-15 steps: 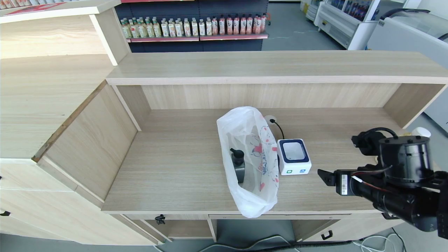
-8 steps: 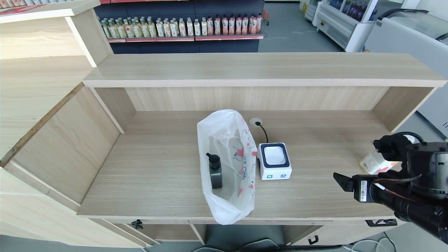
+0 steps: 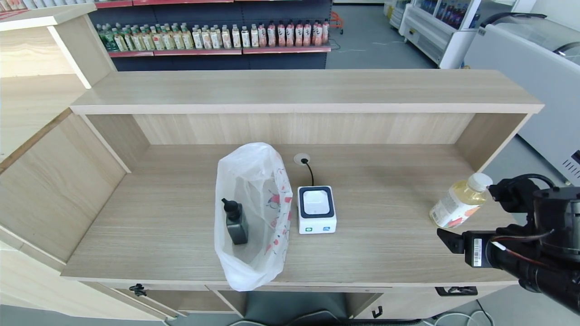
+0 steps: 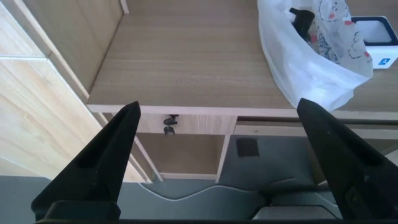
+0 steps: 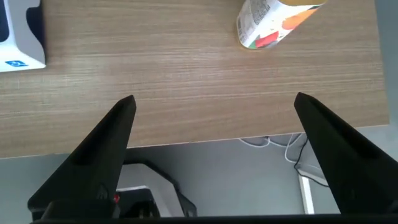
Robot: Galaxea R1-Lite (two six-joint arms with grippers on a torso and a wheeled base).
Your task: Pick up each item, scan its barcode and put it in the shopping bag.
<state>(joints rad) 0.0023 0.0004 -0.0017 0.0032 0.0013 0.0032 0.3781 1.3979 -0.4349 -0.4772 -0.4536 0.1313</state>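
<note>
Likely bottle [image 3: 458,203] light, stiff, slippery plastic; grip mid-body at label. Right gripper [image 5: 214,99] spread, empty; left gripper [image 4: 219,104] likewise.

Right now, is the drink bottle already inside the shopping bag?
No, the drink bottle sits on the counter, well right of the shopping bag.

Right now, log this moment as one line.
shopping bag: open, pump bottle inside | scanner: beside bag | drink bottle: on counter, ungripped | right tool: open, empty | left tool: open, empty
</note>
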